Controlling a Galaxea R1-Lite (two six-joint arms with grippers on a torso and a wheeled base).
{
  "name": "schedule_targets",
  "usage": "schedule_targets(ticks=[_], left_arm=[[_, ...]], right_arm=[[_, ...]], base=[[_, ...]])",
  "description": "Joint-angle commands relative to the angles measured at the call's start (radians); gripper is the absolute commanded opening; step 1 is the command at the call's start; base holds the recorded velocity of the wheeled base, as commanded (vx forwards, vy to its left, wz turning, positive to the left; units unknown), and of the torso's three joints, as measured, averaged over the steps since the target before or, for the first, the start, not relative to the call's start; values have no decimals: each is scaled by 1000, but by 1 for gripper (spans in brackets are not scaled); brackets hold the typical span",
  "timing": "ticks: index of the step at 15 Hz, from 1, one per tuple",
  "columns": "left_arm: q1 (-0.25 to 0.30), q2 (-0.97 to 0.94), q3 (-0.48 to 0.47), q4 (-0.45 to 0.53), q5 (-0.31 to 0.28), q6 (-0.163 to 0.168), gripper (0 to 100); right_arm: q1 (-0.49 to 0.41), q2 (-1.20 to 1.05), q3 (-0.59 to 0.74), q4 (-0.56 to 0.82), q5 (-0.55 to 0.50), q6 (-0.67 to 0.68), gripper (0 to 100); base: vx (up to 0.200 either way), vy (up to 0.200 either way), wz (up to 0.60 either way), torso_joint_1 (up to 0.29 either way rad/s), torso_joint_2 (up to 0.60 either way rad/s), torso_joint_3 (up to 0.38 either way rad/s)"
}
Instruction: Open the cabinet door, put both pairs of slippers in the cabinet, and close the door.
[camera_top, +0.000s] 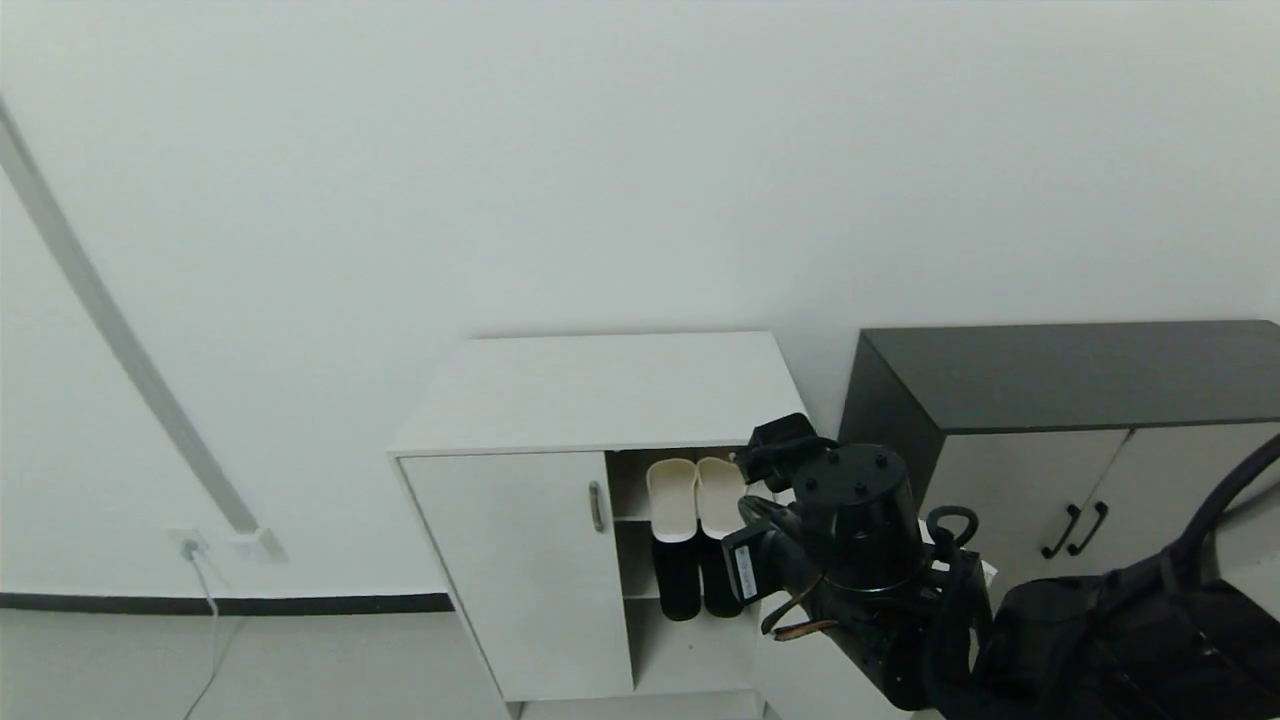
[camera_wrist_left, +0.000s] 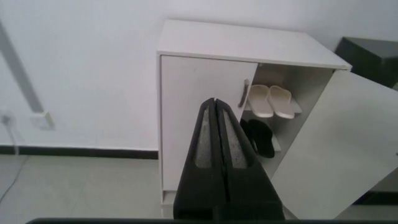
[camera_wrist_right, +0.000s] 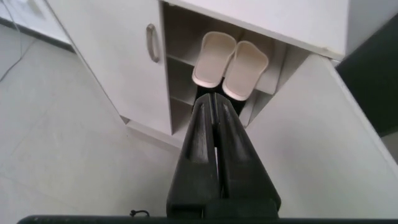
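1. The cabinet (camera_top: 590, 390) stands against the wall. Its 9 o'clock door (camera_top: 520, 560) is shut, and its 3 o'clock door (camera_wrist_left: 339, 146) is swung wide open.
2. The white slippers (camera_top: 696, 495) lie side by side on the upper shelf of the open half, footbeds toward the head camera.
3. The black slippers (camera_top: 695, 580) sit on the shelf at 6 o'clock of the white pair, also side by side.
4. The right end effector (camera_wrist_right: 214, 99) is clenched on nothing, fingers pressed together. It points at the open half and is clear of both pairs.
5. The left end effector (camera_wrist_left: 216, 102) is also clenched and empty. It hangs well back from the cabinet, facing the shut door and its handle (camera_wrist_left: 244, 93).
6. A dark cabinet (camera_top: 1060, 370) stands at 3 o'clock of the white one.
7. A wall socket (camera_top: 190, 545) with a cable sits low on the wall at 9 o'clock of the cabinet.
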Motion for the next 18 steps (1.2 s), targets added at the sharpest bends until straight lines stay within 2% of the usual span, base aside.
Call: schedule_targets(ticks=[1,3,10,14,18], left_arm=[[1,1,0,-1,-1,0,0],[1,1,0,-1,1,0,0],[1,1,0,-1,1,0,0],[1,1,0,-1,-1,1,0],[1,1,0,-1,-1,0,0]], right_arm=[[-4,0,0,0,-1,-1,0],[-12,2,0,0,-1,-2,0],[-66,9,3,-18,-5,-24,0],[-67,31,12,-78,-5,-45,0],[-72,32,15,-90,-5,-51,0]], base=[[0,0,-600,7,2,2],[0,0,-600,14,5,-7],[0,0,0,0,0,0],[0,0,0,0,0,0],[-200,0,0,7,7,0]])
